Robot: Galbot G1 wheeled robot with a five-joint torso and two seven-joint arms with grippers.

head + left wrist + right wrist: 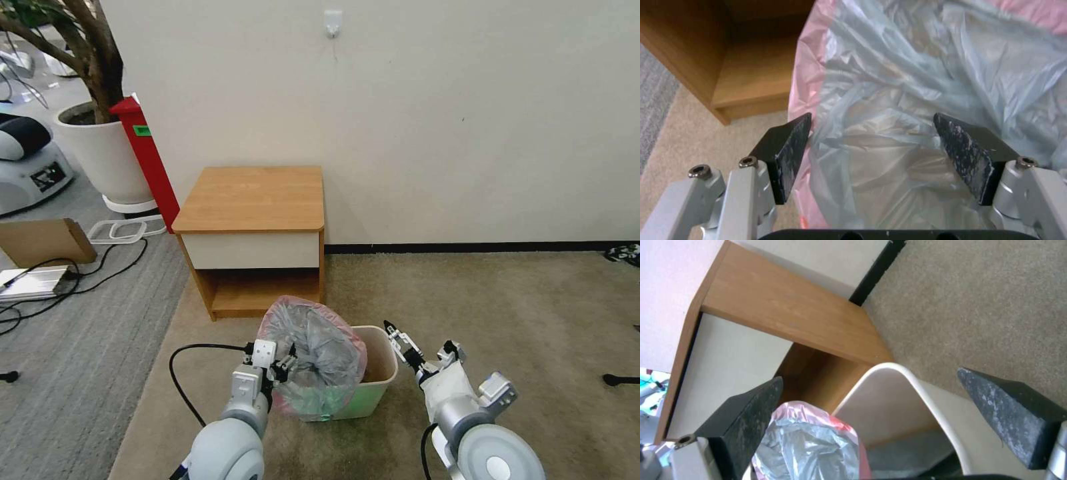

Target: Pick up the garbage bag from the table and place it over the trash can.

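Left gripper [285,368], released, straddles the garbage bag [313,350] half-draped on the trash can [380,373]; right gripper [398,340] gapes nearby. Spreading the band likely remains.

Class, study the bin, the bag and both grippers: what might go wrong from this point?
1. The garbage bag sits bunched over only the left part of the trash can, its right rim bare; it may slide off or collapse inside.
2. The left gripper is open around the thin plastic without gripping it; closing could catch loose folds instead of the pink rim, or tear it.
3. The right gripper, open beside the rim, might nudge the light bin.
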